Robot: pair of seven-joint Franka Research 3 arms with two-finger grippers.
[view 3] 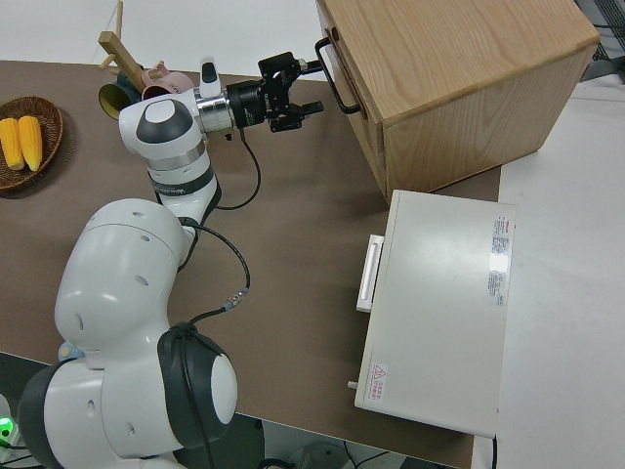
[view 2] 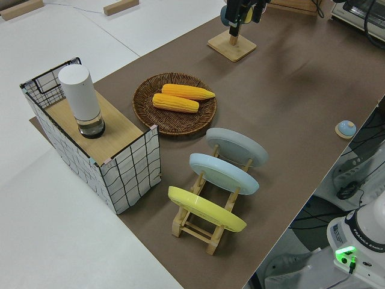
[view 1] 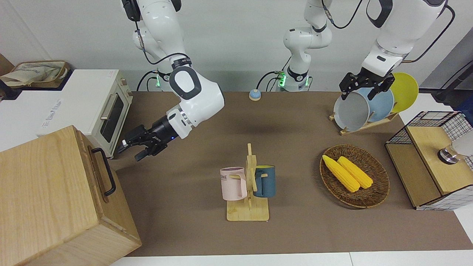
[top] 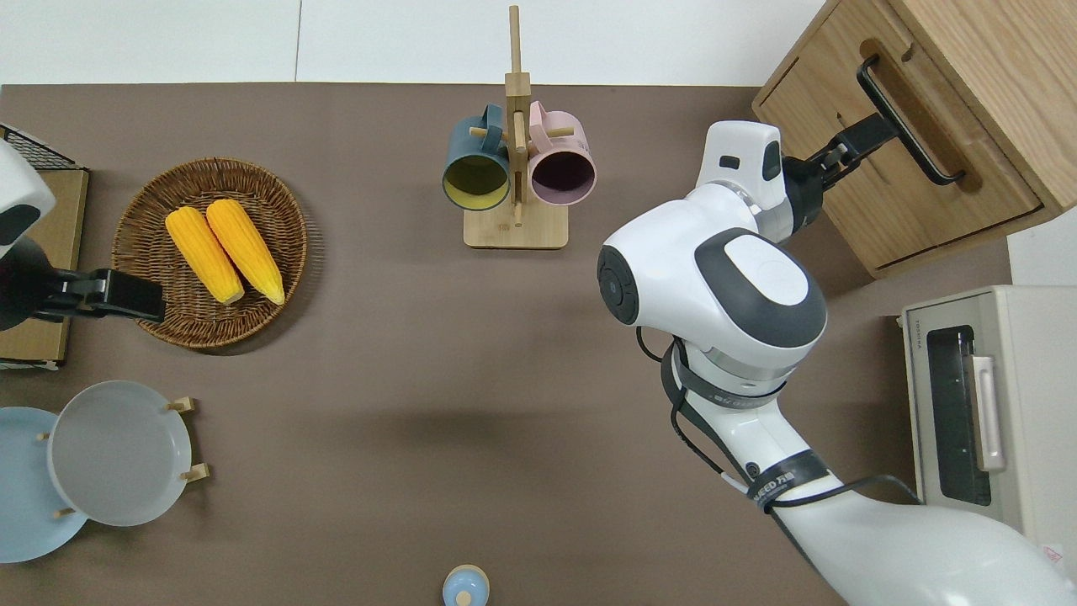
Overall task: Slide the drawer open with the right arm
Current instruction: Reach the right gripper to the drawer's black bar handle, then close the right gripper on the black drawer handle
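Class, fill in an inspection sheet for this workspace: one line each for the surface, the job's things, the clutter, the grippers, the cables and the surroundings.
Surface: brown mat over a white table.
Job's things: drawer looks shut in its wooden cabinet; black bar handle not yet gripped.
Clutter: mug rack with pink and blue mugs; basket with two corn cobs; plate rack with three plates; wire-mesh box; small blue bell.
Grippers: right gripper open, close to the handle's end; left arm parked.
Cables: black cable looped along the right arm.
Surroundings: white toaster oven beside the cabinet, door shut.
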